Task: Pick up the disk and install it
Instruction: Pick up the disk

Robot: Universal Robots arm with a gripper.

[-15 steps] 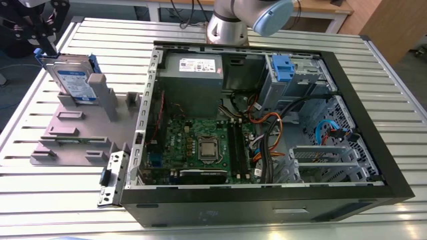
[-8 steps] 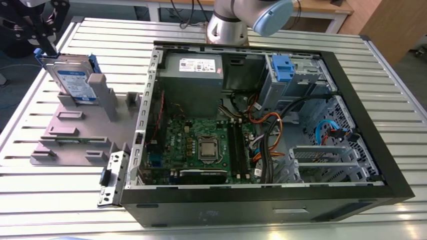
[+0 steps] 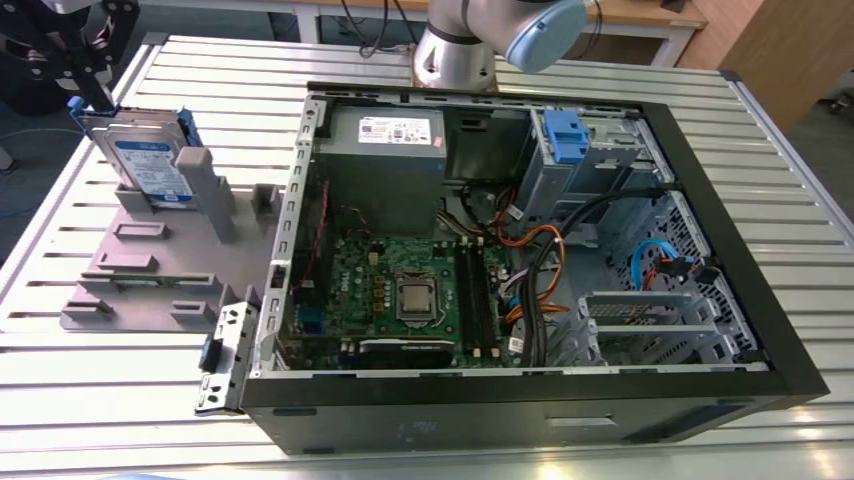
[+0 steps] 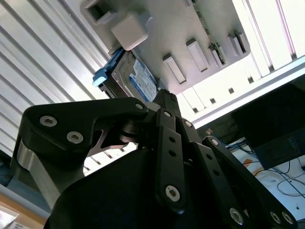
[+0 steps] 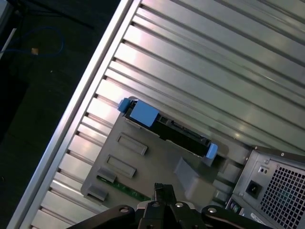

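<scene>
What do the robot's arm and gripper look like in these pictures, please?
The arm is a silver-grey metal tube with a rounded pale blue joint cap. The gripper is matte black, built of flat linkage bars joined by silver screws and pins.

Light is coming down evenly from overhead, and the slatted metal table (image 3: 120, 400) is throwing it back hard. In the exterior view a white flare is spreading along the table's near edge. The inside of the open computer case (image 3: 467, 430) is sitting dimmer, its black walls soaking up the light, and the shadows are lying soft-edged. In the first wrist view broad pale streaks are running across the slats, while the floor (image 5: 33, 86) beside them is falling almost to black. In the second wrist view some of the slats are burning out to plain white. The gripper (image 4: 162, 98), hard against the lens, is showing as a dark, soft-edged mass with a dull sheen on its links.
</scene>
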